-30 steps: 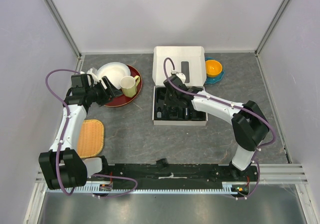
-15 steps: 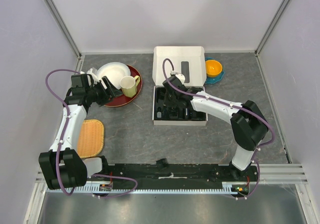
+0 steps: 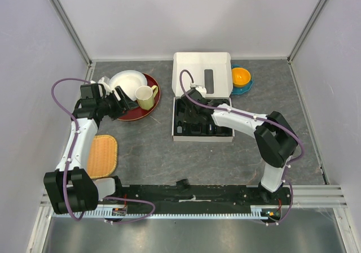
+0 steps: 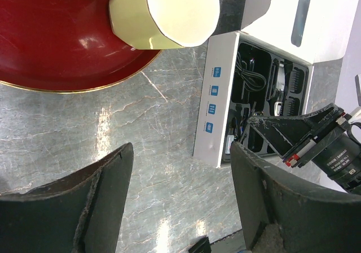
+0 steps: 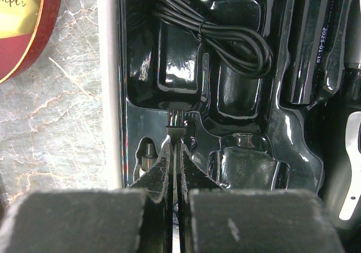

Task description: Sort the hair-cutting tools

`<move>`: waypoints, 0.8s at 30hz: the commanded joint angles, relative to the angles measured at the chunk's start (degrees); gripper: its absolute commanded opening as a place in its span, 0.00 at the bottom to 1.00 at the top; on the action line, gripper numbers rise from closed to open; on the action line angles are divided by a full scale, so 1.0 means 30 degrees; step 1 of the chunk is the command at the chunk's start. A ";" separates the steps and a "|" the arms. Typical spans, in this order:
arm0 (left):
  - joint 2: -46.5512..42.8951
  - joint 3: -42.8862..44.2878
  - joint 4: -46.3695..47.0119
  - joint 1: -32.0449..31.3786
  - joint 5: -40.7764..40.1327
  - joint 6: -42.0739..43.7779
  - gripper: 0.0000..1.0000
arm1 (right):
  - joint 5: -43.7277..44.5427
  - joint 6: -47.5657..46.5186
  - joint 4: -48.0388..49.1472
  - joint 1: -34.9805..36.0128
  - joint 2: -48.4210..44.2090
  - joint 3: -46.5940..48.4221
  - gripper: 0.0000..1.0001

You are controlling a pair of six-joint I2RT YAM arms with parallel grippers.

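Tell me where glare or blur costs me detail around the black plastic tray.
Right wrist view: white glare on the glossy black plastic tray hides pocket edges; the shut right gripper is soft. Left wrist view: the open left gripper is out of focus; a highlight sits on the round dark red plate. Top view: even and sharp, tray interior nearly solid black.

We see the black-and-silver clipper (image 5: 351, 151) lying lengthwise in a slot at the right edge of the black tray (image 5: 175, 66). Black comb attachments (image 4: 295, 79) sit in tray slots, teeth showing. The thin black brush (image 5: 176, 120) pokes tip-first out of the closed right gripper (image 5: 176, 143), over the tray's left part.
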 commanded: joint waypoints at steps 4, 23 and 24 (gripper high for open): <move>-0.0380 0.0239 0.0465 0.0031 0.0228 0.0442 0.75 | 0.0860 -0.0464 -0.0302 0.0309 0.0333 0.0279 0.00; -0.0468 0.0181 0.0464 0.0059 0.0081 0.0471 0.75 | 0.2238 -0.0581 -0.1299 0.1129 0.0422 0.0690 0.00; -0.0497 0.0181 0.0464 0.0088 0.0053 0.0471 0.75 | 0.2267 -0.0581 -0.1328 0.1159 0.0451 0.0661 0.00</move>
